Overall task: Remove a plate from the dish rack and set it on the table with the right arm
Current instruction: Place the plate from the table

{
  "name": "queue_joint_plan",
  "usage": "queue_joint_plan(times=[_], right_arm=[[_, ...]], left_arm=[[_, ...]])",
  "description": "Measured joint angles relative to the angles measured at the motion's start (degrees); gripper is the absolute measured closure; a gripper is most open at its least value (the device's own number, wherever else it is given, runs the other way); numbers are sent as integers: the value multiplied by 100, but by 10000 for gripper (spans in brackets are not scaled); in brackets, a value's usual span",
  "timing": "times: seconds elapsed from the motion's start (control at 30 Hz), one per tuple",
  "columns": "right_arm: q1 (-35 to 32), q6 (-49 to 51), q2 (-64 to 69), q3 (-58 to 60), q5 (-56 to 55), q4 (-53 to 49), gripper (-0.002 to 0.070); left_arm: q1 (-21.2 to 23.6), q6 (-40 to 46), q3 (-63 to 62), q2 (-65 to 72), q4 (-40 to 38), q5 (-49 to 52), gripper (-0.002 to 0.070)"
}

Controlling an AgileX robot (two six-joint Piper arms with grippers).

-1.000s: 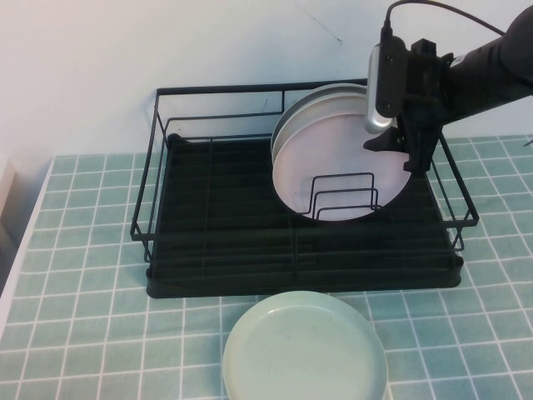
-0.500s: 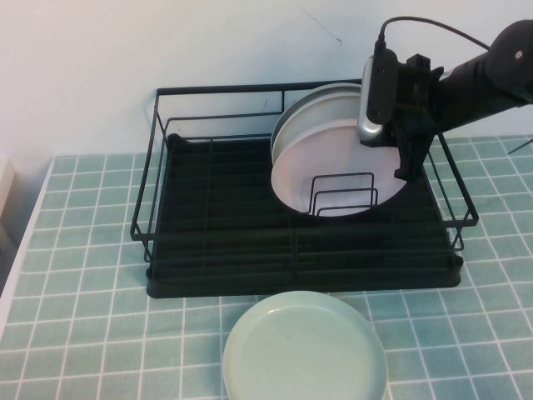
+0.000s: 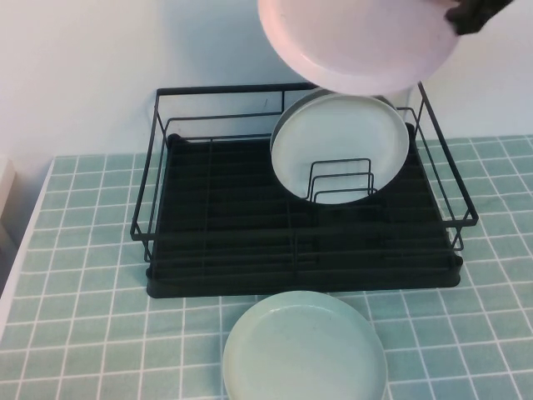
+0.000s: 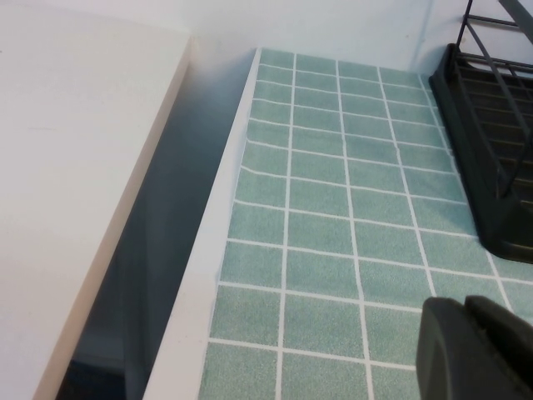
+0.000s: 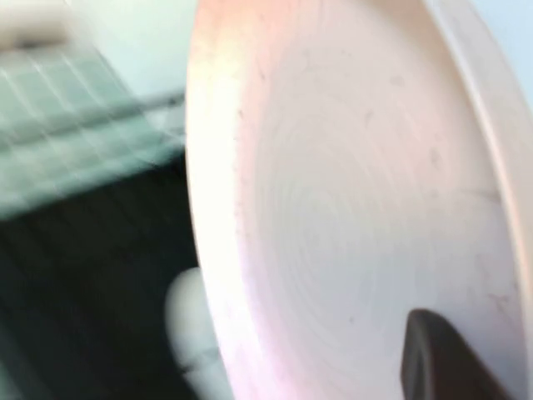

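Mint-green plate (image 3: pixel 304 347) is being seen flat on the tiled tabletop (image 3: pixel 75 275), nearest. Behind it, cream plates (image 3: pixel 341 146) are being held upright in the dish rack (image 3: pixel 304 271). Pink plate (image 3: pixel 358 42) is being gripped at its rim by right gripper (image 3: pixel 473 15) jaws, above the rack. Left gripper (image 4: pixel 479 350) is being kept low over the tabletop; jaw state can't be told.

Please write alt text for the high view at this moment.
The right gripper, at the top right edge, holds a round pale pink plate in the air above the black wire dish rack, where cream-white plates stand. A mint-green plate lies on the teal tiled table; the left gripper is out of this view.
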Motion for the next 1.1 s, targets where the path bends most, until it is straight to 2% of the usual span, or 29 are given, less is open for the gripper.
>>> queue_joint_plan(times=[0.13,0.23,0.33,0.53,0.73,0.9,1.1], right_arm=[[-201,1427,-608,150,1369,25,562],[-366,1756,-1124,815,1815,341,562],[-431,1768,-1777,1933,1659,962,562],[-441,1322,-3141,4441,1265,2750,562],[-441,587,-3545,6627,541,4479,562],[-441,211,-3346,7372,-125,4902,562],[-441,-68,-2629,7456,-636,4962,562]], left_arm=[[0,0,0,0,0,0,678],[0,0,0,0,0,0,678],[0,0,0,0,0,0,678],[0,0,0,0,0,0,678],[0,0,0,0,0,0,678],[0,0,0,0,0,0,678],[0,0,0,0,0,0,678]])
